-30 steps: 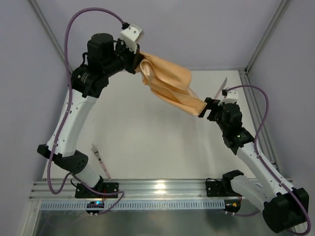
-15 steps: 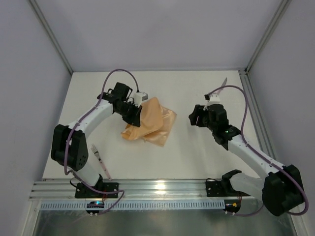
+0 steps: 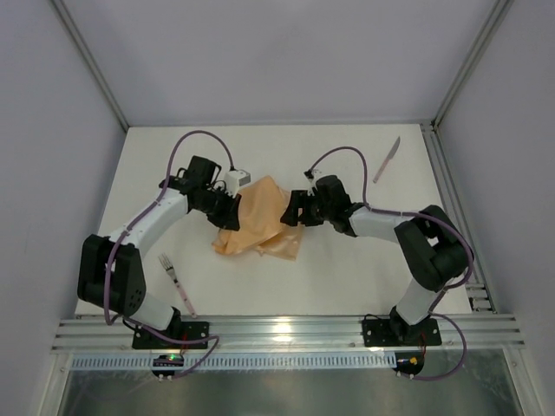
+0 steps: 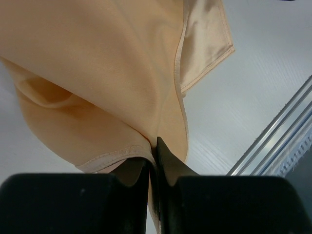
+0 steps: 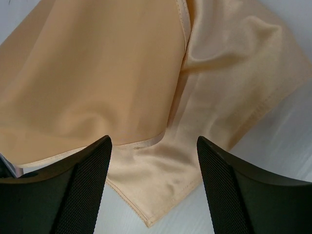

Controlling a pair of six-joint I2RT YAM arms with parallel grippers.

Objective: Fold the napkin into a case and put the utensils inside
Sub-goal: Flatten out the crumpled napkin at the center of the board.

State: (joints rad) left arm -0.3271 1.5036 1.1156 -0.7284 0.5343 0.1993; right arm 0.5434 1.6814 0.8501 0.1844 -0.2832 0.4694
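The peach-orange napkin (image 3: pixel 260 224) lies crumpled in loose folds on the table's middle. My left gripper (image 3: pixel 229 211) is shut on the napkin's hemmed left edge (image 4: pixel 122 156), its fingers (image 4: pixel 170 165) pinching the cloth. My right gripper (image 3: pixel 293 217) is open at the napkin's right side, its fingers (image 5: pixel 83 180) spread over a corner of the cloth (image 5: pixel 156 195) without holding it. The pale pink fork (image 3: pixel 175 282) lies at the front left. The pinkish-grey knife (image 3: pixel 387 159) lies at the back right. No folded case shows.
White table (image 3: pixel 347 277) bounded by a metal rail (image 3: pixel 286 329) at the front and a frame post (image 3: pixel 442 165) on the right. Grey walls stand close on the left, back and right.
Both arms have come down from holding the napkin stretched in the air. The napkin now lies on the table. My right gripper let go, then moved left to the napkin's right edge.
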